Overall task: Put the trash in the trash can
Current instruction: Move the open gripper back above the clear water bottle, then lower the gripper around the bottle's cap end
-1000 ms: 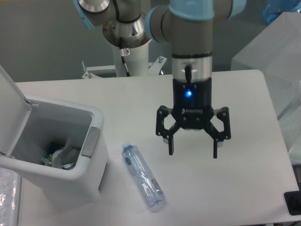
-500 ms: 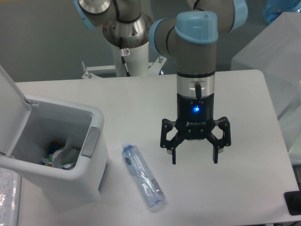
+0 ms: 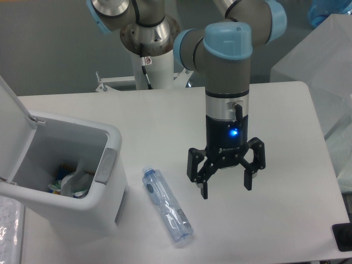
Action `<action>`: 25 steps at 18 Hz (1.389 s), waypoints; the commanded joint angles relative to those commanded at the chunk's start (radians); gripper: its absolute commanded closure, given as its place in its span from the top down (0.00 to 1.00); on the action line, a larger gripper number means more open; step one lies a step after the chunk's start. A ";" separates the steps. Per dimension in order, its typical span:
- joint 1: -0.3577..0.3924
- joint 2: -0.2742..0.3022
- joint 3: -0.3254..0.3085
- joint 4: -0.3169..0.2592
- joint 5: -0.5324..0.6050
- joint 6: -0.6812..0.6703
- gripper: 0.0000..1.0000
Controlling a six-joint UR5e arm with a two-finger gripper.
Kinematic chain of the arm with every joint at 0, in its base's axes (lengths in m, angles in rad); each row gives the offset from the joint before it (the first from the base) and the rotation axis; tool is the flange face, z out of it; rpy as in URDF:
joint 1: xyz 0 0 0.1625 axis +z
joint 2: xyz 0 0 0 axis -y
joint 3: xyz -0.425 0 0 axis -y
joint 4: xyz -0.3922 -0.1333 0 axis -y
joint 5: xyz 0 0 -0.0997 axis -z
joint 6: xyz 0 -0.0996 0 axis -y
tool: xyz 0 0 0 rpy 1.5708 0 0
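- Clear bluish bottle (image 3: 166, 206) lies on its side on white table (image 3: 291, 220), nearest the cam; cap end toward upper left, base toward lower right. Nothing touching it.
- Trash can (image 3: 82, 212) at left front, white boxy w/ rounded corners, just beside bottle's cap end, small gap btwn them. Grey panel (image 3: 106, 164) on the rim side facing the bottle.
- Lid (image 3: 12, 118) flipped up at far left, so can is open on top.
- Inside can: crumpled white wrapper (image 3: 74, 182) w/ a bit of green at its low edge, already in. Some other coloured bits behind it, too small to ID.
- Gripper (image 3: 226, 188) right of bottle, pointing down, jaws spread wide, holding nothing. Fingertips above table; they don't touch it. Apart from bottle, hangs higher than it, roughly mid table.
- Blue LED lit on gripper body, above the black fingers (image 3: 203, 187).
- Arm (image 3: 227, 60) goes straight up from gripper, grey w/ light blue joint caps, then back to base mount (image 3: 149, 52) at the far table edge.
- Translucent plastic-covered stuff (image 3: 324, 60) at far right, beyond table edge, can't ID.
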 joint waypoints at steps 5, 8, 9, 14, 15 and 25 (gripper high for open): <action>-0.009 -0.014 -0.011 -0.002 -0.006 -0.003 1.00; -0.028 -0.031 -0.014 -0.012 -0.006 -0.006 1.00; -0.037 -0.040 -0.018 -0.014 -0.002 -0.008 1.00; -0.046 -0.057 -0.080 -0.018 -0.006 -0.014 1.00; -0.052 -0.063 -0.084 -0.018 -0.005 -0.014 1.00; -0.098 -0.193 -0.087 -0.018 0.000 -0.014 1.00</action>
